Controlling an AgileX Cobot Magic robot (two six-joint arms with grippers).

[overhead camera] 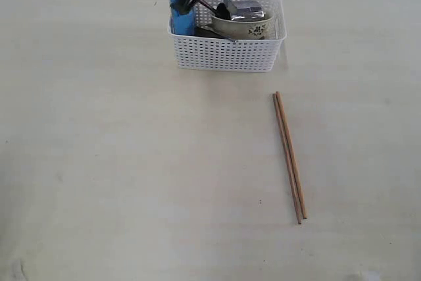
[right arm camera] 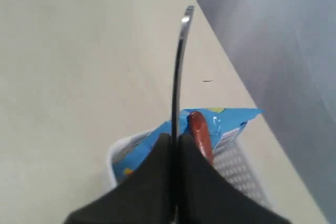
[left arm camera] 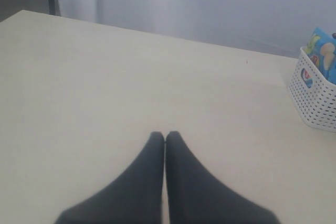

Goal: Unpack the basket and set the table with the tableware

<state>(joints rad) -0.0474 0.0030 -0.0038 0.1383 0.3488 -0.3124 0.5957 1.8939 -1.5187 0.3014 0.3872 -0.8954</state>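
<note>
Matte black all over left gripper point(left arm camera: 165, 136) and right gripper point(right arm camera: 175, 139); taper from broad, smooth bases to narrow rounded tips.

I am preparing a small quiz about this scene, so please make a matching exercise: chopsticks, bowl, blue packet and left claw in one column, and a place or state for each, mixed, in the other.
Things
1. chopsticks
2. bowl
3. blue packet
4. left claw

Places or states
A. shut, holding nothing, over the table
B. upright at one end of the basket
C. lying on the table, outside the basket
D. in the basket, flower pattern showing

Pairs: 1-C, 2-D, 3-B, 4-A
</note>
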